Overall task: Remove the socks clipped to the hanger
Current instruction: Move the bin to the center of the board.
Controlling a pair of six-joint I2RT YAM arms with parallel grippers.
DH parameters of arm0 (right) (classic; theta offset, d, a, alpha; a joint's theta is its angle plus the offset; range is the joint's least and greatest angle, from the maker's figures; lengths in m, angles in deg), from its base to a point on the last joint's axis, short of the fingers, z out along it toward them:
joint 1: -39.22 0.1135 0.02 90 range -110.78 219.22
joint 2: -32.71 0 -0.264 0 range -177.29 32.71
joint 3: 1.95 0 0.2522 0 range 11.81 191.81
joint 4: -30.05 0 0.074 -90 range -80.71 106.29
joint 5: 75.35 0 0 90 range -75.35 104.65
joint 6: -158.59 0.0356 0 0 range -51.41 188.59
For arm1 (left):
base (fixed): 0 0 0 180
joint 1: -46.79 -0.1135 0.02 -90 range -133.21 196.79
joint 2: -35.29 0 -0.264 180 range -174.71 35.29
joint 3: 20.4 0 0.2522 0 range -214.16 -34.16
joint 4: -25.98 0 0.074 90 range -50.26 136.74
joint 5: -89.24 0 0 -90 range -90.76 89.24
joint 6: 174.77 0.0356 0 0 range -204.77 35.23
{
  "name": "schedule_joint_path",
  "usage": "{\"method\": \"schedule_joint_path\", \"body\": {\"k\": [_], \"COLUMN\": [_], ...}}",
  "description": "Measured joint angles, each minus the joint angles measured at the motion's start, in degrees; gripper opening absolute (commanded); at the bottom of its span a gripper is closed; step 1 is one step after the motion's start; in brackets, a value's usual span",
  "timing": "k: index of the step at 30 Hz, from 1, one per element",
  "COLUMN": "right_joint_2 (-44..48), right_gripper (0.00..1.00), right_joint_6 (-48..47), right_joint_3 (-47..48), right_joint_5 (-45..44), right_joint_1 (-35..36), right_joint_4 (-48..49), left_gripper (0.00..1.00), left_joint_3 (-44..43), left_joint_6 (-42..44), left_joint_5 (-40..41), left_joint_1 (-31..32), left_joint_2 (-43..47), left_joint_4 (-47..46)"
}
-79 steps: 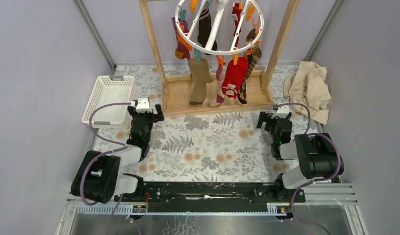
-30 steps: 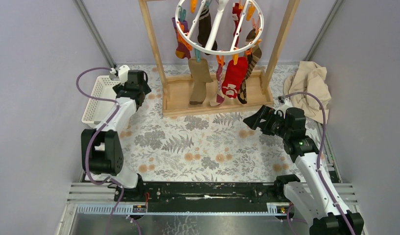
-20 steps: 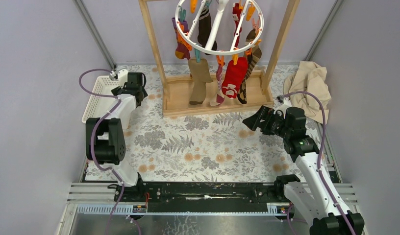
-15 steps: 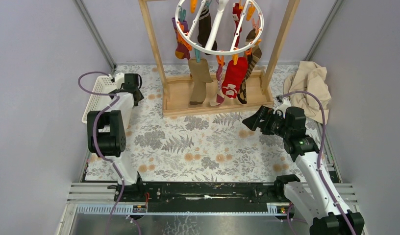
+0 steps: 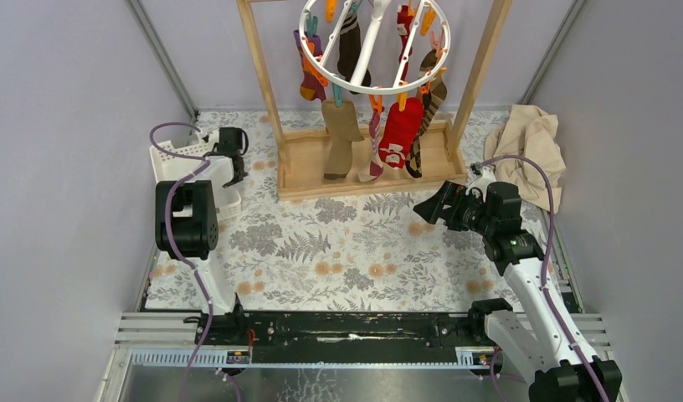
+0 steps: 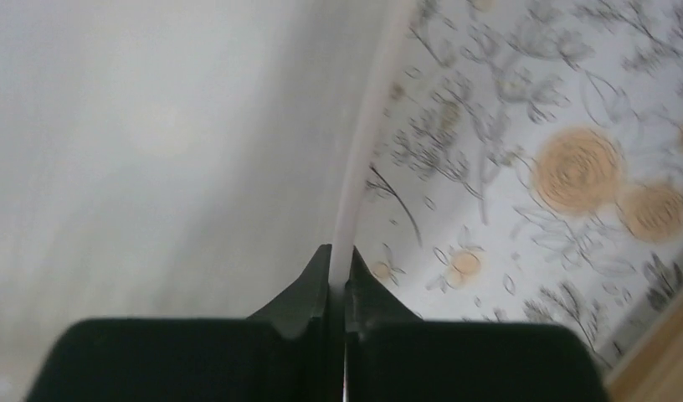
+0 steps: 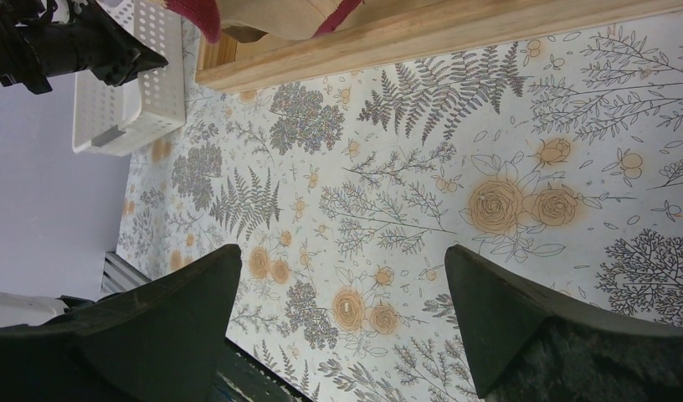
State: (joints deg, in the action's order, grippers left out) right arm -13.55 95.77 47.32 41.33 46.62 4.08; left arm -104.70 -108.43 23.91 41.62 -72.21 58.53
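Note:
The hanger, a white ring with coloured clips, hangs from a wooden rack at the back. Several socks are clipped to it, among them a red one and a tan one. My left gripper is far to their left, shut on the thin rim of a white basket. In the left wrist view the black fingers pinch that white edge. My right gripper hovers open over the floral cloth, right of and below the socks, its jaws wide apart with nothing between them.
The wooden rack's base stands on the floral tablecloth. A beige cloth lies crumpled at the back right. In the right wrist view the basket and rack base lie along the top edge.
My left arm swung to the basket and its jaws closed on the rim; the basket has shifted and turned. The right arm has hardly moved in the last second.

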Motion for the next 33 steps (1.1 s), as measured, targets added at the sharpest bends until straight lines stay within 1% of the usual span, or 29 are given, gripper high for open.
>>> {"method": "schedule_joint_path", "body": {"k": [3, 8, 12, 17, 20, 23, 25, 28, 33], "right_joint_2": [0.0, 0.0, 0.2, 0.8, 0.9, 0.9, 0.6, 0.0, -1.5], "right_gripper": [1.00, 1.00, 1.00, 1.00, 1.00, 1.00, 1.00, 1.00, 1.00], "right_joint_6": [0.0, -0.2, -0.3, -0.5, -0.6, -0.6, -0.6, -0.6, -0.8], "right_joint_3": [0.0, 0.6, 3.1, 7.5, 9.0, 10.0, 10.5, 11.4, 13.7], "right_joint_5": [0.0, -0.1, -0.6, -2.3, -3.6, -4.3, -4.8, -5.4, -7.0], "right_joint_1": [0.0, 0.0, 0.0, 0.0, 0.1, 0.1, 0.1, 0.1, 0.1], "right_joint_4": [0.0, -1.0, -3.1, -6.2, -7.8, -9.5, -10.2, -11.2, -12.6], "left_gripper": [0.00, 0.00, 0.00, 0.00, 0.00, 0.00, 0.00, 0.00, 0.00], "left_joint_3": [-0.7, -1.2, -1.2, 1.0, 2.8, 4.7, 5.7, 7.3, 7.5], "left_joint_6": [0.5, 0.4, -0.4, -1.7, -3.4, -6.8, -9.4, -14.7, -23.6], "left_joint_5": [-1.3, -0.2, 4.3, 8.1, 8.6, 9.7, 10.0, 10.1, 9.8], "left_joint_1": [1.5, 3.7, 9.7, 20.4, 25.7, 32.5, 37.9, 48.3, 64.3], "left_joint_2": [0.1, 2.8, 9.5, 22.6, 29.4, 35.1, 37.2, 38.4, 34.9], "left_joint_4": [1.3, 4.2, 7.8, 9.7, 12.5, 16.8, 19.7, 24.0, 31.1]}}
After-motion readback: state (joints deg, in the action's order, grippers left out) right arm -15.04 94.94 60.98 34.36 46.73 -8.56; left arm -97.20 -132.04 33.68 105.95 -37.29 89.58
